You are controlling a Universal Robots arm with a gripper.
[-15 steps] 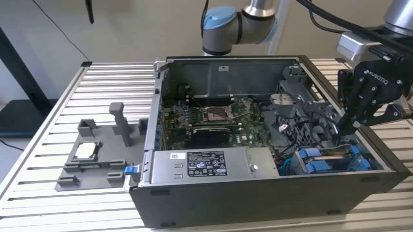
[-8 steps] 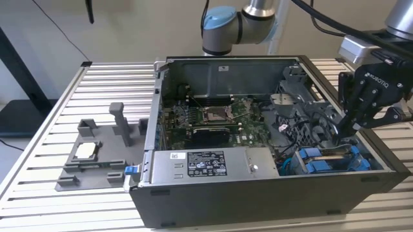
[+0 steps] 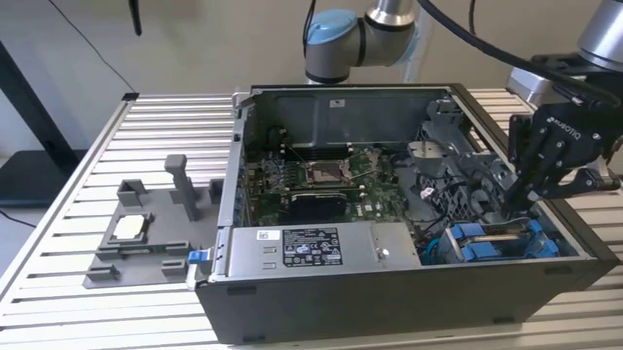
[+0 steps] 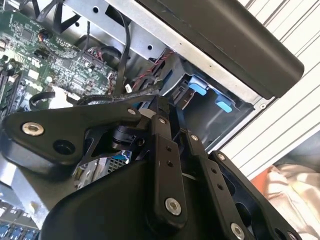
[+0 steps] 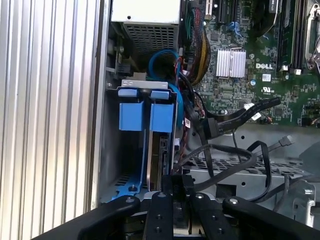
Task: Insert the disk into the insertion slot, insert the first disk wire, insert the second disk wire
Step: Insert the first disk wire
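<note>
Resting in the insertion slot point(image 5: 131, 186), disk point(image 5: 161, 155) edge-up; jaws just above.

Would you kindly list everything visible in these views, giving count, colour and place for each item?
Slatted aluminium table: one, silver, under everything.
Open metal computer case: one, dark grey, on the table.
Green motherboard with square silver processor socket: one, case floor.
Boxy silver power supply: one, along the case's near wall.
Insertion slot, a grey metal drive bay: one, case corner at the exterior view's right.
Flat silver-grey disk in bright blue plastic carrier: one, edge-on in the insertion slot.
Black cables: several, between bay and motherboard.
Grey plastic fixture: one, on the table at the exterior view's left.
Robot arm: one, silver and pale blue, behind the case.
Black gripper: one, reaching into the case over the disk.
</note>
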